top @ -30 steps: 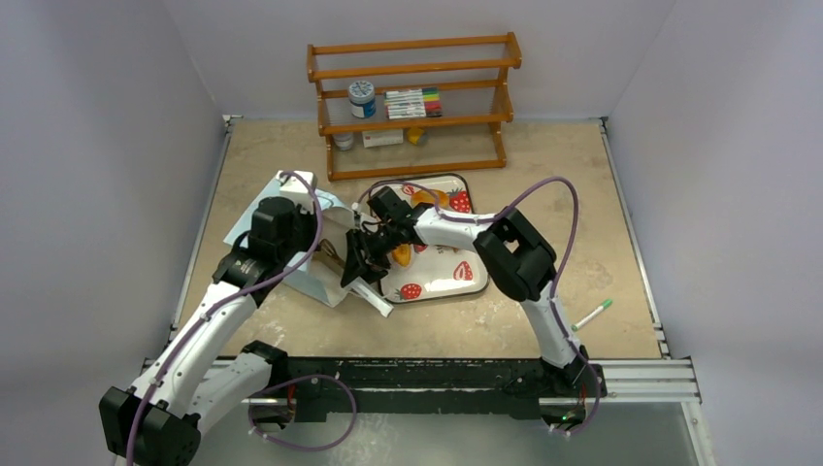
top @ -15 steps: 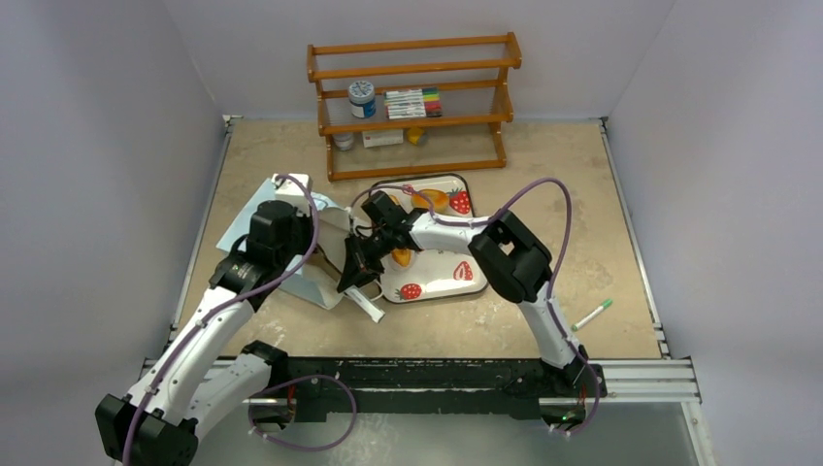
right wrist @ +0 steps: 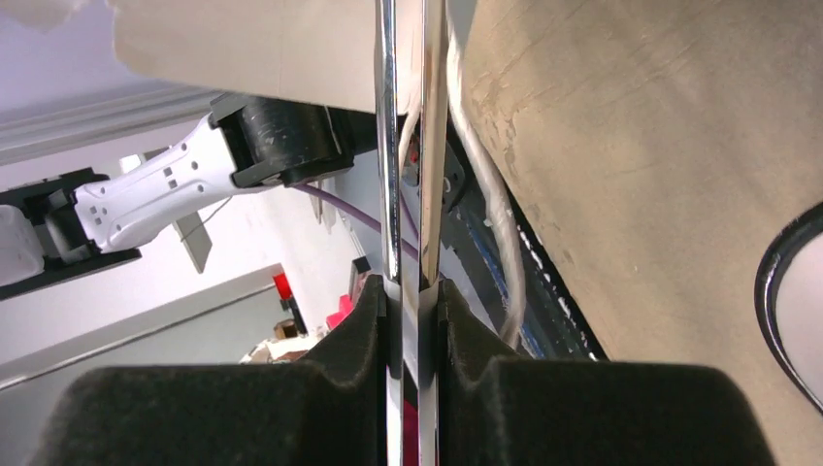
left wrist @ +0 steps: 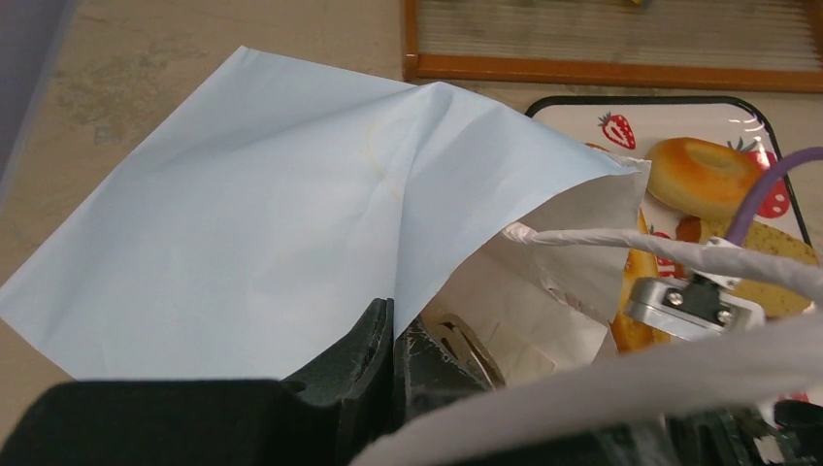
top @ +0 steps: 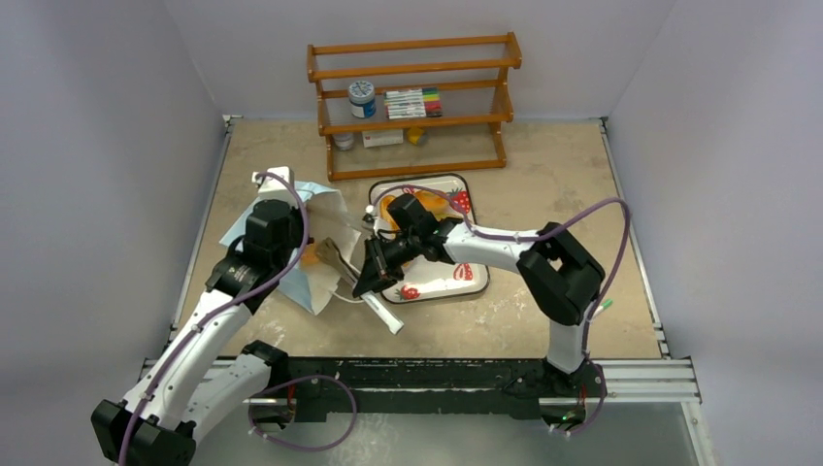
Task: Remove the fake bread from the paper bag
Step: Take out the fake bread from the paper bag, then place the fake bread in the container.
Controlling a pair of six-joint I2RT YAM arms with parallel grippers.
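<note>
Pale walls (top: 97,146) box in a beige table (top: 543,175), with a wooden rack (top: 466,121) at the back. Some of the fake bread (left wrist: 703,175) already sits on the strawberry tray (top: 439,278). What matters now is an orange patch (top: 309,258) showing inside the paper bag (left wrist: 272,223), which lies just left of the tray with its mouth opening toward the tray. My tongs (right wrist: 388,175) run slantwise, their tips left of the tray inside that mouth and their other end off the tray's near-left corner. Their long axis points at the patch (whether the tips have caught it I cannot tell). My right gripper (right wrist: 411,291), the nearer arm, is clamped across the tongs' middle, squeezing the blades almost together. My left gripper (left wrist: 392,335), farther left of the tray, is pinched tight on the bag's wall, propping the mouth. I judge the next move is a draw back along that axis, trayward.
</note>
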